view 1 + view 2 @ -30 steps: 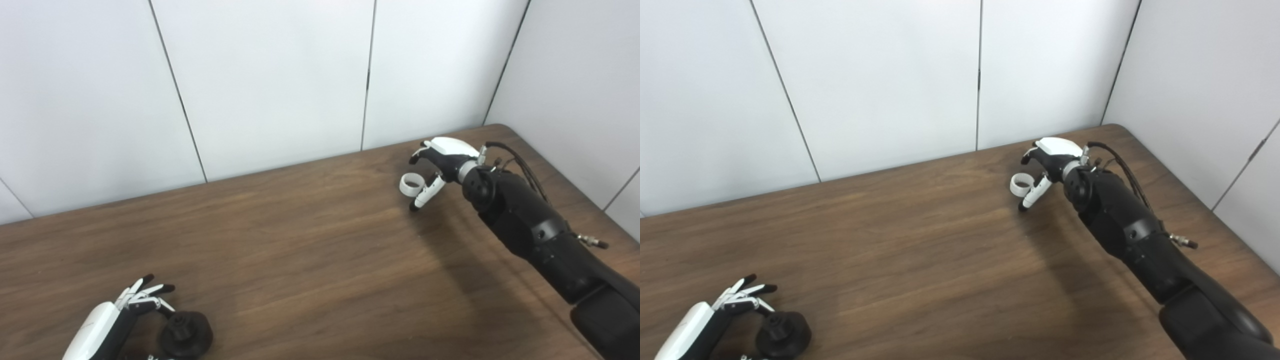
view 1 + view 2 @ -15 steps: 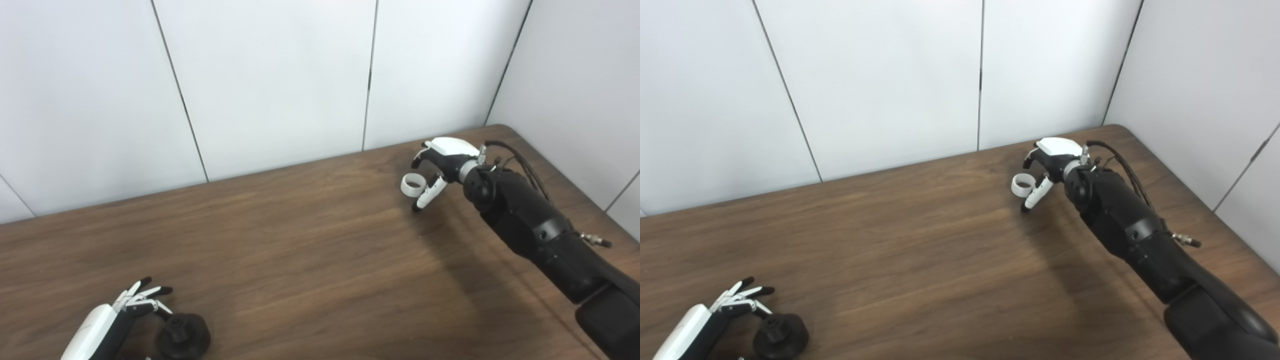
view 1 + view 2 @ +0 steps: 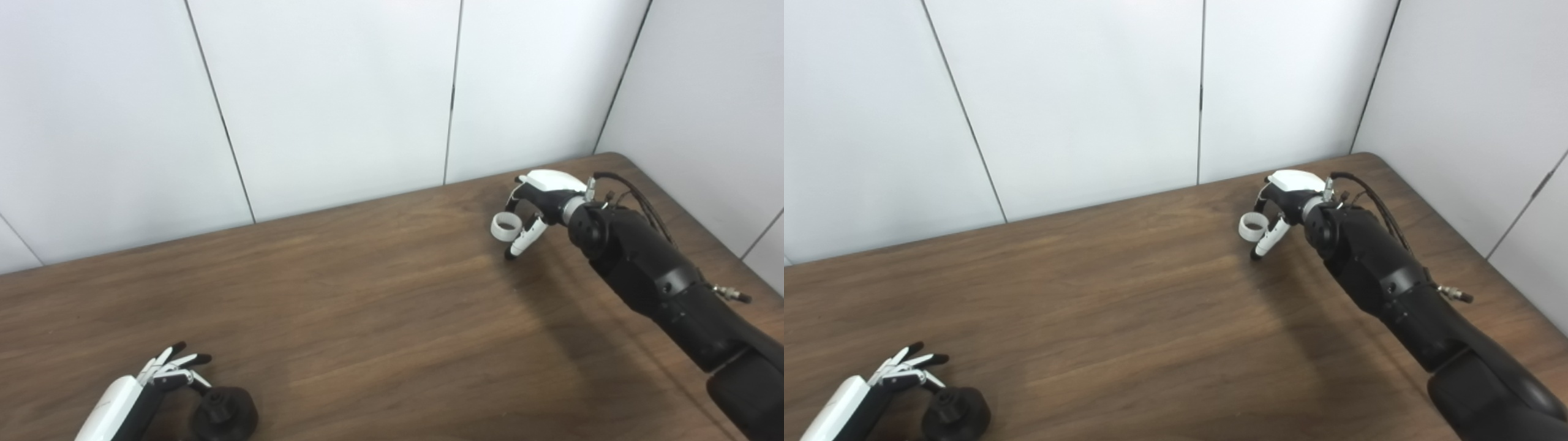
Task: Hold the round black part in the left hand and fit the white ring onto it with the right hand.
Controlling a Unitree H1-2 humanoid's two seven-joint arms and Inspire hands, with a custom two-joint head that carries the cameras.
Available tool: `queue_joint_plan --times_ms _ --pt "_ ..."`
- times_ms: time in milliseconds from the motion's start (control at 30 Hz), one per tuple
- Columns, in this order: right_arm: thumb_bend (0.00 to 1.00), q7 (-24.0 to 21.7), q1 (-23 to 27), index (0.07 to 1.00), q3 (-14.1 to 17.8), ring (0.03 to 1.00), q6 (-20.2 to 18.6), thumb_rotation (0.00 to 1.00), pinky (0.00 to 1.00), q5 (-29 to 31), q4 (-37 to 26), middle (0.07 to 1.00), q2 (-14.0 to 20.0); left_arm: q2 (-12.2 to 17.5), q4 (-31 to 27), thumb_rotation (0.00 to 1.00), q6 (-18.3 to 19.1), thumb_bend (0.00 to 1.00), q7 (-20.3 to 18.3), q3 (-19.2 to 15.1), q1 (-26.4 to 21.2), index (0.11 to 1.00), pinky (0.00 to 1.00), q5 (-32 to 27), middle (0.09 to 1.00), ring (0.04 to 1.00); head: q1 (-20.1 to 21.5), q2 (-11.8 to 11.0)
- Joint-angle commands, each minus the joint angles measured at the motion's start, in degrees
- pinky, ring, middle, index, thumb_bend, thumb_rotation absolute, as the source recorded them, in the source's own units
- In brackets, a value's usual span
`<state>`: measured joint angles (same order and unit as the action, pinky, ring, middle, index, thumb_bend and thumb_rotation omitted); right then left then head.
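Far right: right robot hand around white ring; wall behind.

Counting one white ring and one round black part on one wooden table. Also showing two hands: one right hand and one left hand (each coming on its own black arm). Standing behind, several white wall panels, not countable exactly.

Two side-by-side head views, angled down, sharing the table.
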<state>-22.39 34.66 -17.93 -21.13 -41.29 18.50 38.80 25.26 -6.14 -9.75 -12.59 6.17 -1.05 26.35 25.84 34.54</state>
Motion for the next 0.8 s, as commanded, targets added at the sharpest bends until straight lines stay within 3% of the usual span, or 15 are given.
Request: queue_joint_plan --times_ms 0,333,500,767 --pt "0.87 -0.27 1.76 0.647 0.34 1.000 1.24 0.26 0.97 -0.05 -1.09 1.000 1.79 0.65 -2.37 0.03 -0.24 0.52 0.35 -0.73 -1.11 0.480 1.00 -1.04 0.848 0.986 -0.06 0.18" --pt "0.79 -1.54 1.24 0.640 0.15 1.000 1.17 0.32 0.97 0.39 -1.41 1.000 1.72 0.24 -4.42 0.04 1.15 0.52 -0.41 -1.00 -0.55 0.480 1.00 -0.96 0.847 0.986 -0.47 0.77" --pt "0.83 -0.95 0.96 0.637 0.26 1.000 1.78 0.28 0.99 0.80 -1.23 0.999 1.40 0.08 -5.02 0.04 1.23 0.52 -0.41 -1.14 -0.16 0.480 1.00 -1.05 0.845 0.985 -0.59 1.02" --pt "0.79 0.76 0.83 0.603 0.07 1.000 3.49 0.18 0.99 0.49 -0.86 0.989 1.06 0.02 -6.23 0.03 2.28 0.52 -0.88 -1.24 0.16 0.480 1.00 -1.00 0.847 0.987 -0.46 1.40"
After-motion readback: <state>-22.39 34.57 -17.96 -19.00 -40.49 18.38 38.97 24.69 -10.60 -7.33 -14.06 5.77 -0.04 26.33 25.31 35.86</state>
